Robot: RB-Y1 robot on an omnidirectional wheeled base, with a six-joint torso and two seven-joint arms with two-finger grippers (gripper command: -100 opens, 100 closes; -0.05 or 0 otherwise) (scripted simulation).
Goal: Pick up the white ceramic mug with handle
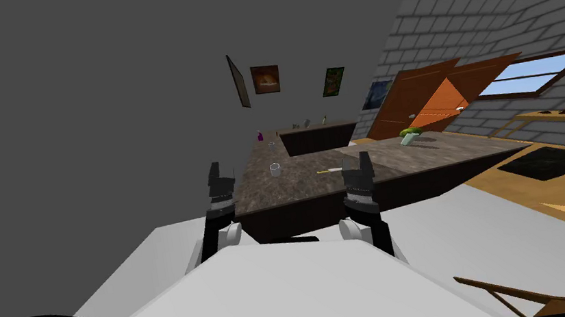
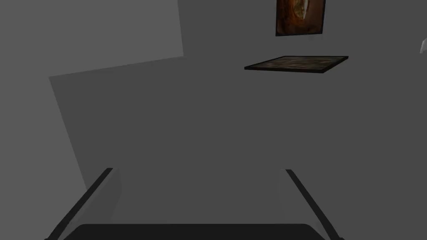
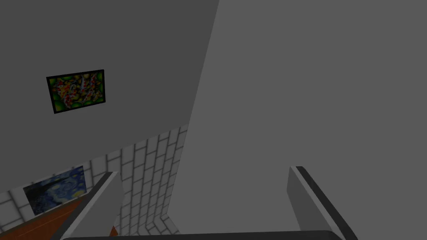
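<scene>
A small white mug (image 1: 275,169) stands upright on the dark mottled L-shaped countertop (image 1: 392,160), toward its left side. Both arms are raised in front of me at the counter's near edge. My left gripper (image 1: 221,173) is held up short of the mug and a little to its left, and its wrist view shows the left gripper (image 2: 198,169) open with nothing between the fingers. My right gripper (image 1: 356,163) is well to the right of the mug, and its wrist view shows the right gripper (image 3: 203,171) open and empty too.
On the counter lie a thin yellow and white item (image 1: 329,171) and a green plant-like thing (image 1: 410,133); a second small cup (image 1: 271,144) and a purple bottle (image 1: 260,136) stand farther back. An orange door (image 1: 432,101) and a black floor mat (image 1: 541,163) are to the right.
</scene>
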